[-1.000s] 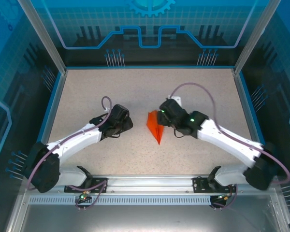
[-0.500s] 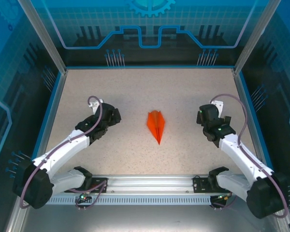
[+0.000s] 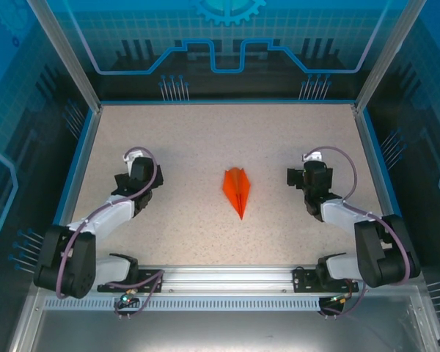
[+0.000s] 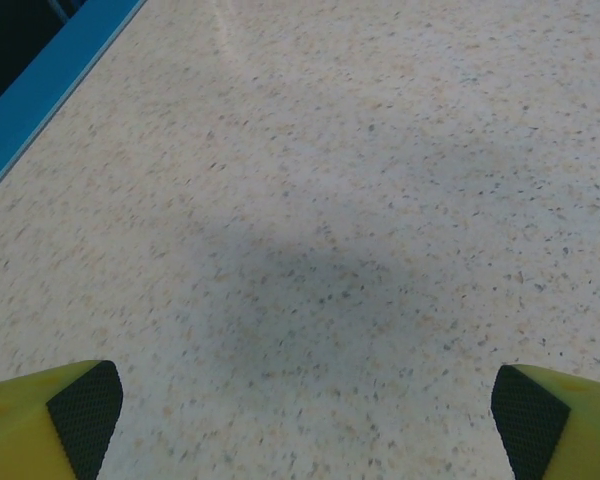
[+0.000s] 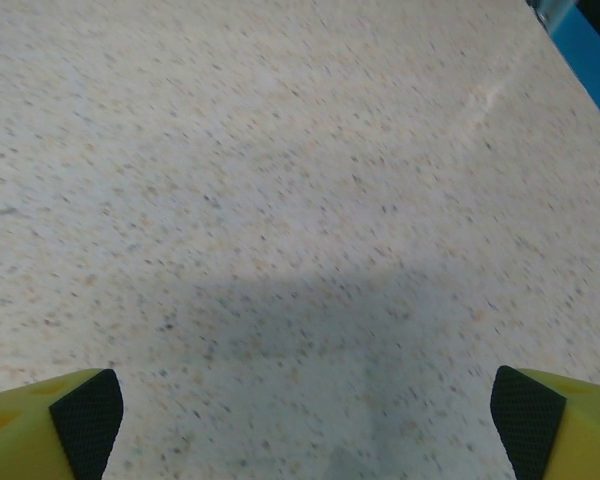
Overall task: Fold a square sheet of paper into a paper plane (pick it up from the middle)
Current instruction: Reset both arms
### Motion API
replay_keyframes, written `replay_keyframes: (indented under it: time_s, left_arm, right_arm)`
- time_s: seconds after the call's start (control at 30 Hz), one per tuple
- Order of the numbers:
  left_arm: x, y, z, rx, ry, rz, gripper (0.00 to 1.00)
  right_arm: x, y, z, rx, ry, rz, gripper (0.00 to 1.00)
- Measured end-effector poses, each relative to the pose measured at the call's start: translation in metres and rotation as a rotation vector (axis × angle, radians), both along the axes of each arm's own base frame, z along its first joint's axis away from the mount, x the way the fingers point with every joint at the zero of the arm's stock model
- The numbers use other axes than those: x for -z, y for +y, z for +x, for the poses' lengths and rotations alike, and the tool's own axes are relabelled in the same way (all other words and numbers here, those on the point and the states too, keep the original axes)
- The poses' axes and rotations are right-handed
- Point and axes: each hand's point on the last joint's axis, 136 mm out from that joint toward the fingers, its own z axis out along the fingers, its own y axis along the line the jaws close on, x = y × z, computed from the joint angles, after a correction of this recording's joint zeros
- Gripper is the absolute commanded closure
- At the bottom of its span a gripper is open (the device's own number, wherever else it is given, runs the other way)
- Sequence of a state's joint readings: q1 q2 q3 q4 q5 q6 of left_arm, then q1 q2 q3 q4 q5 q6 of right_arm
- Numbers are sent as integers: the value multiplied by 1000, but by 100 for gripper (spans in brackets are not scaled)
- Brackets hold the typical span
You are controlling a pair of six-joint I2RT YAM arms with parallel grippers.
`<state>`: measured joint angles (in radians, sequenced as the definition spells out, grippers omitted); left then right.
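We see a speckled table (image 3: 205, 132) with a blue rim. The left arm (image 3: 106, 216) and right arm (image 3: 345, 213) bend in from the near corners. The left gripper (image 4: 307, 420) has its jaws spread wide, and the right gripper (image 5: 306, 420) is spread just as wide (bare tabletop shows between each pair of black pads). The orange paper plane (image 3: 237, 189) lies flat near the table's middle, between the two grippers and well apart from both, with its narrow tip pointing toward the arm bases.
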<state>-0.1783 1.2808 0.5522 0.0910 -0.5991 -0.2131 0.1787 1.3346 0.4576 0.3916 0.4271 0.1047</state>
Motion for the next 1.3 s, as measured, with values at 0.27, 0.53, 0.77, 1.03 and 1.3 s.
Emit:
replay_keyframes:
  time_s: [0.27,0.53,0.77,1.03,1.3]
  left_arm:
    - [14,-14,33,172,-124,18,2]
    - [25,-11,39,236,-191,-42,2]
    - [19,-10,43,244,-224,-56,1]
    - [17,-11,44,247,-232,-57,1]
    - [17,-11,44,247,-233,-57,2]
  right_arm:
    - [-12,11,7,-115,-111,21,1]
    - [-4,11,12,-140,-150,28,1]
    - [16,8,18,-132,-100,20,1]
    - [11,5,21,-108,-120,25,1]
    - [11,3,21,-95,-121,20,1]
